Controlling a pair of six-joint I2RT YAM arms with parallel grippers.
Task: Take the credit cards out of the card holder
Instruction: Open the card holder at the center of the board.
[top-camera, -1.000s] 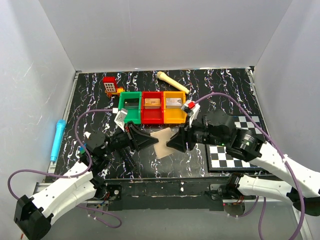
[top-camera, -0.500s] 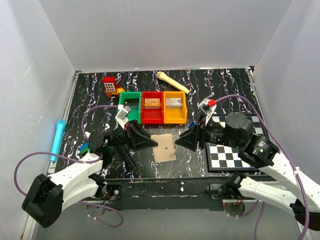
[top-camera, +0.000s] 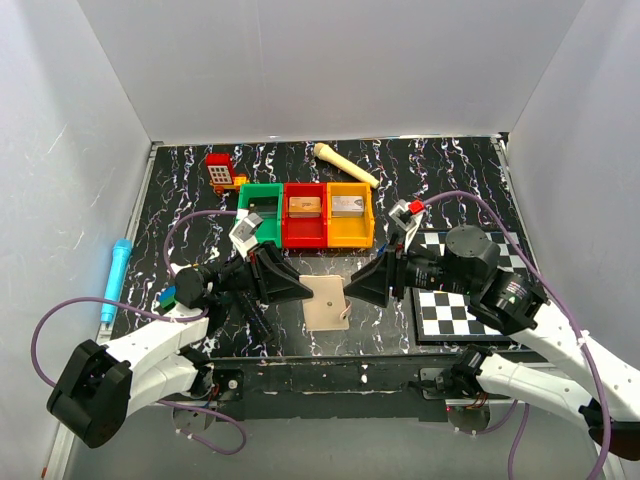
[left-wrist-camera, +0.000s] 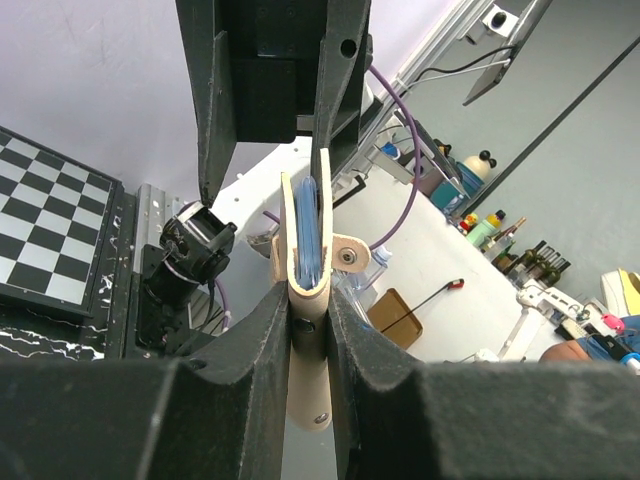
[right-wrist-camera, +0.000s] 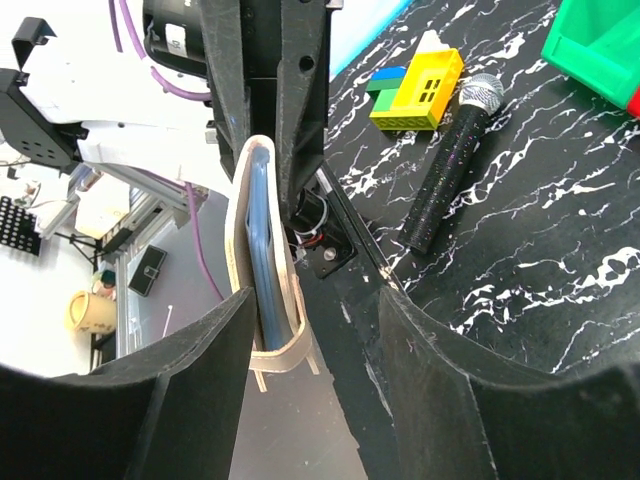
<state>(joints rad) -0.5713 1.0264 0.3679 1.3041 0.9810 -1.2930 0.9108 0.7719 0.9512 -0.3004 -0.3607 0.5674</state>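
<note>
- Pinching the card holder (left-wrist-camera: 308, 400) in my left pincer (left-wrist-camera: 308, 300), its length pointing at my right arm.
- Straddling its far end, my right pincer (right-wrist-camera: 315, 300) is partly open.

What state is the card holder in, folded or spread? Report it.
Folded. Both wrist views show the card holder edge-on, its two tan leaves close together with only a blue strip between, pinched in the left gripper.

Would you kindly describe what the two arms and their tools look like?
The left arm and right arm have white shells, black joint housings and loose purple cables. The left tool and right tool are black, with broad wedge-shaped fingers.
</note>
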